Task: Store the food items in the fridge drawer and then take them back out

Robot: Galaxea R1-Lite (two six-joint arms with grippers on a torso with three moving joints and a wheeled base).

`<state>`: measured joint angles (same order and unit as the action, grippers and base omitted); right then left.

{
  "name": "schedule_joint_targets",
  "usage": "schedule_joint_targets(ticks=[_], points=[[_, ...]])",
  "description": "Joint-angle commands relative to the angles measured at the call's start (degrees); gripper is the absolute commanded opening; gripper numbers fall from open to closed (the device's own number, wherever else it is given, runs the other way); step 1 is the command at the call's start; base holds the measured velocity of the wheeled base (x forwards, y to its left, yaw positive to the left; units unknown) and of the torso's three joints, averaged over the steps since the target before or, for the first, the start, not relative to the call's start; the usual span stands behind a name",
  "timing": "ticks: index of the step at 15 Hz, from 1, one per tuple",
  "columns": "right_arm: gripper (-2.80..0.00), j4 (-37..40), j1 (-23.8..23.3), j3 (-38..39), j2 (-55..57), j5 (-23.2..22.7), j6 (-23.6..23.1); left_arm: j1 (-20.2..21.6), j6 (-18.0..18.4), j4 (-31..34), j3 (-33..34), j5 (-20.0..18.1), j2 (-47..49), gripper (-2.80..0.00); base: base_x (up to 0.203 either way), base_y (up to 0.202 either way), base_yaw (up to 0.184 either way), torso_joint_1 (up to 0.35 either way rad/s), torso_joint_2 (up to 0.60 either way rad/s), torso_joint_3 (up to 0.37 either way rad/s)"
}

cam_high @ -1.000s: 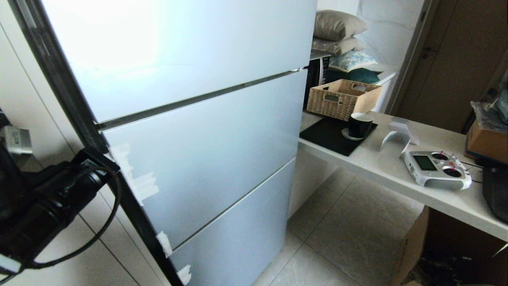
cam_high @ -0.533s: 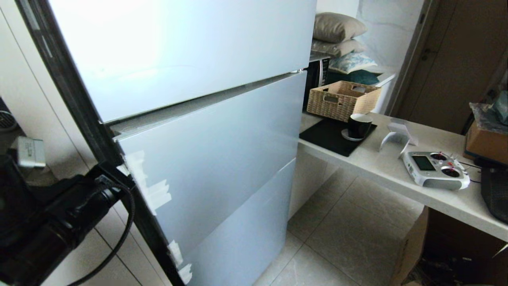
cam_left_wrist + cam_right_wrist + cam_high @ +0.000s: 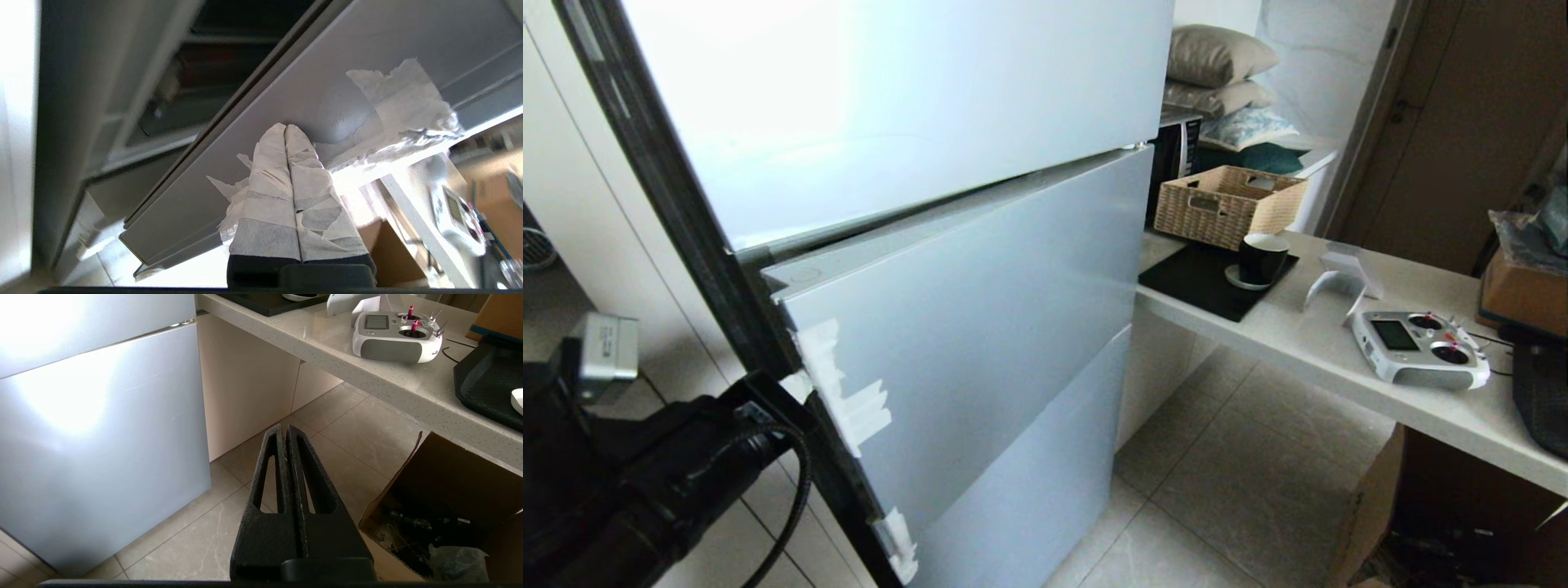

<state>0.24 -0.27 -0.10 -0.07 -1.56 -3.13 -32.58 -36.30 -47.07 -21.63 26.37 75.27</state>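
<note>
The food items and the clear fridge drawer are out of view. The fridge shows three frosted blue-grey front panels. The middle panel [image 3: 980,310] stands ajar, its left edge pulled out from the black frame [image 3: 719,269]. My left arm [image 3: 686,465] reaches in from the lower left to that edge, beside the white tape patches [image 3: 845,400]. My left gripper [image 3: 285,126] is shut, and its tape-wrapped fingertips press against the panel's edge face [image 3: 327,81]. A dark, blurred interior [image 3: 196,73] shows through the gap. My right gripper [image 3: 284,428] is shut and empty above the floor tiles.
A pale counter [image 3: 1339,351] runs along the right. On it stand a wicker basket [image 3: 1225,204], a black mug [image 3: 1263,257], a white remote controller [image 3: 1421,347] and a black tray [image 3: 486,384]. An open cardboard box [image 3: 445,506] sits on the floor under it.
The middle panel's left edge has come further out from the frame and the gap along its top has widened. My left arm has moved down and towards me with it.
</note>
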Motion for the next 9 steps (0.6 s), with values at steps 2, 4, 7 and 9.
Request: schedule_joint_targets(ticks=[2, 4, 7, 9], points=[[-2.8, 0.0, 0.0, 0.0, 0.1, 0.0, 0.0, -5.2, -0.3, -0.4, 1.7, -2.3, -1.6, -2.8, 0.0, 0.0, 0.0, 0.0, 0.0, 0.0], [-2.8, 0.0, 0.0, 0.0, 0.1, 0.0, 0.0, -9.2, -0.3, -0.4, 2.9, -5.2, -3.9, -2.8, 0.0, 0.0, 0.0, 0.0, 0.0, 0.0], [-2.8, 0.0, 0.0, 0.0, 0.1, 0.0, 0.0, -13.7, -0.3, -0.4, 6.2, -10.8, -9.8, -2.8, 0.0, 0.0, 0.0, 0.0, 0.0, 0.0], [-2.8, 0.0, 0.0, 0.0, 0.1, 0.0, 0.0, -13.9, -0.1, -0.1, 7.5, -14.3, -15.5, -2.8, 0.0, 0.0, 0.0, 0.0, 0.0, 0.0]])
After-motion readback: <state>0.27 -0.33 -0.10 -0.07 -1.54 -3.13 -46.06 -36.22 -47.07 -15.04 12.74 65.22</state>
